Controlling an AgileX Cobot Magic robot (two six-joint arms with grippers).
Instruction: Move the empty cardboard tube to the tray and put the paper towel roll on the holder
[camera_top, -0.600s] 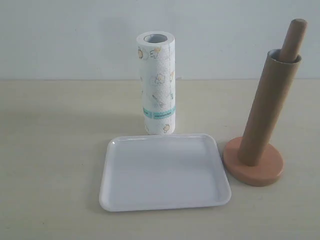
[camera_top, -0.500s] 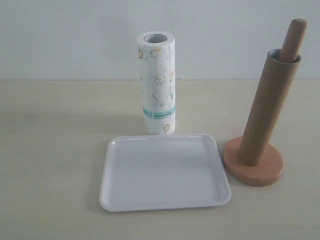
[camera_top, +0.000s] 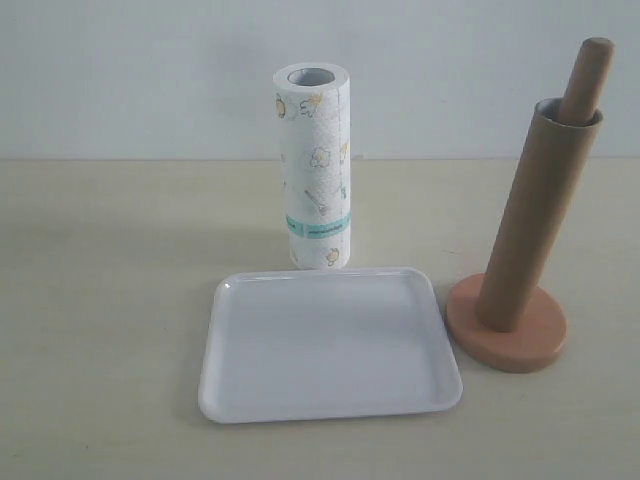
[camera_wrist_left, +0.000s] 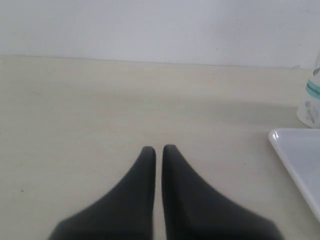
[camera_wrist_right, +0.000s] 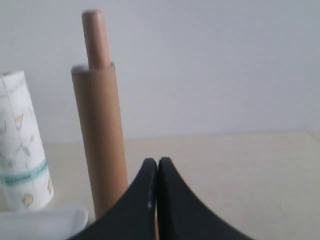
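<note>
Glossy white plastic tray (camera_top: 330, 400), matt brown cardboard tube (camera_top: 530, 230), wooden holder (camera_top: 507, 342)

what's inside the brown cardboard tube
The holder's wooden dowel: its rounded top pokes out above the cardboard tube. The dowel's lower length is hidden by the tube wall.

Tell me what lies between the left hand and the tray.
Nothing. In the left wrist view, only bare tabletop separates the shut left hand from the tray.

Beige tabletop (camera_top: 100, 300); plain white wall (camera_top: 120, 70) behind it.
</note>
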